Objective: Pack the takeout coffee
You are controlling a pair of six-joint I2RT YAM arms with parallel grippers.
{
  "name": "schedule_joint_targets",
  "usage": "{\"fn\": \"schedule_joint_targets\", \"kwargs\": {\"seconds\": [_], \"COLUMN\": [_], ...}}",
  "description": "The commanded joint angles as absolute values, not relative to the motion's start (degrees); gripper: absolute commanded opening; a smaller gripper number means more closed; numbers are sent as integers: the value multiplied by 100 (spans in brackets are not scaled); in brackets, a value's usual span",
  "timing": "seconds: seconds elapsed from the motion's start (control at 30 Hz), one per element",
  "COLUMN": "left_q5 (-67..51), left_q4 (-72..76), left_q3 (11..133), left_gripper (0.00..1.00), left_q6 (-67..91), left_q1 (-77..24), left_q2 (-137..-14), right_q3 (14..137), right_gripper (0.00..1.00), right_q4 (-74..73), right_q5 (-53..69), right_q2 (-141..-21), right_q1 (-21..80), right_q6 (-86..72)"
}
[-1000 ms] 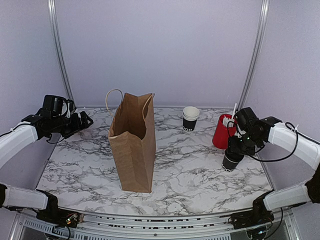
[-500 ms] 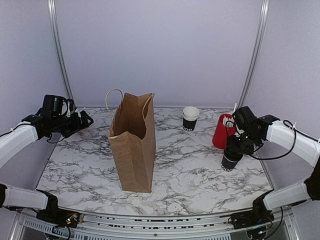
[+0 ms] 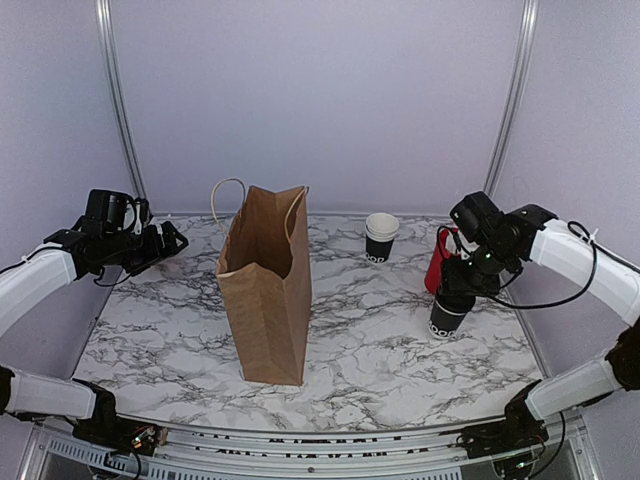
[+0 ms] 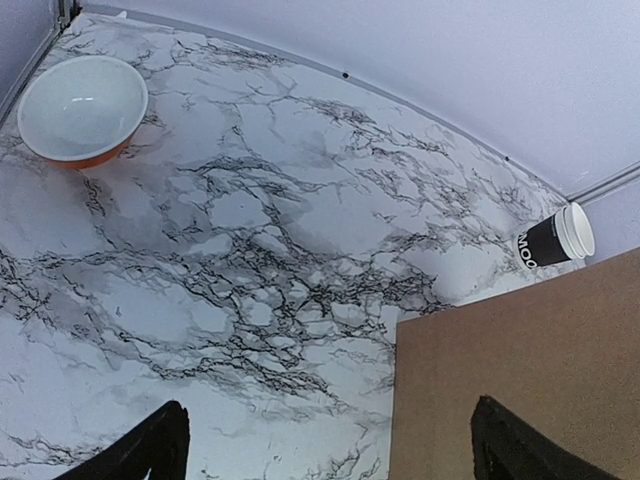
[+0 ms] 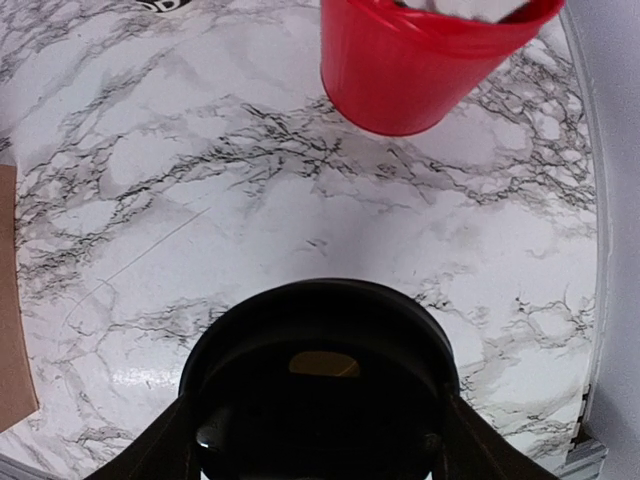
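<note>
The right gripper (image 3: 458,290) is clamped from above on the top of the takeout coffee (image 3: 444,322), its fingers (image 5: 165,450) pressed against either side of the round black lid (image 5: 320,350). The cup is upright at the right side of the table (image 3: 380,360), just in front of the red cup (image 3: 438,265). Whether its base touches the marble or hangs slightly above it is hard to judge. The brown paper bag (image 3: 268,290) stands open left of centre, well apart from the coffee. A stack of black cups (image 3: 380,238) sits toward the far edge. The left gripper (image 3: 170,243) hovers at the left side, spread wide and empty; its wrist view shows a white bowl (image 4: 82,110) on the table, apart from the bag.
</note>
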State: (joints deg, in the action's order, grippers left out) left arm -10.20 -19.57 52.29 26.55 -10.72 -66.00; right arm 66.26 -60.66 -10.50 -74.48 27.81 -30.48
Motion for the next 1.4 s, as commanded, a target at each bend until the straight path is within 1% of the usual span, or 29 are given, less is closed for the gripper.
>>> {"fn": "schedule_joint_targets", "kwargs": {"seconds": [0.0, 0.2, 0.37, 0.5, 0.6, 0.67, 0.8, 0.93, 1.13, 1.3, 1.37], "left_q5": [-1220, -1720, -2301, -2504, -2641, -2645, -2574, -2456, -2160, -1911, -1747], "left_q4": [-1787, -1682, -1650, -1621, -1614, -1617, -1651, -1697, -1926, -2263, -2453], "left_q3": [5160, 5242, 5459, 5527, 5579, 5594, 5634, 5860, 6487, 7094, 7389], "left_gripper": [99, 99, 95, 90, 81, 74, 66, 63, 63, 61, 59], "left_q6": [2661, 2844, 3188, 3310, 3314, 3327, 3357, 3392, 3186, 2870, 2732], "left_q1": [-1040, -1046, -1063, -1101, -1213, -1354, -1708, -2125, -2644, -3028, -3147], "left_q2": [-6676, -6721, -6599, -6243, -5987, -5816, -5449, -5231, -5449, -5875, -6093], "right_q3": [7151, 7841, 8434, 9063, 9633, 10037, 10821, 11563, 12519, 12880, 12891], "right_gripper": [66, 66, 66, 66, 65, 65, 66, 66, 66, 66, 66], "right_q4": [-6249, -6323, -6242, -6045, -5951, -5950, -6012, -6147, -6183, -6064, -5969], "right_q5": [-874, -891, -984, -949, -973, -1047, -1157, -1255, -1393, -1391, -1359], "right_q2": [-7421, -7621, -7991, -8286, -8542, -8717, -9019, -9337, -9691, -9780, -9768], "right_q1": [3156, 3749, 4282, 4415, 4438, 4438, 4438, 4427, 4430, 4429, 4430], "right_q6": [-3175, -3290, -3303, -3121, -2911, -2762, -2488, -2264, -2002, -1885, -1864]}}
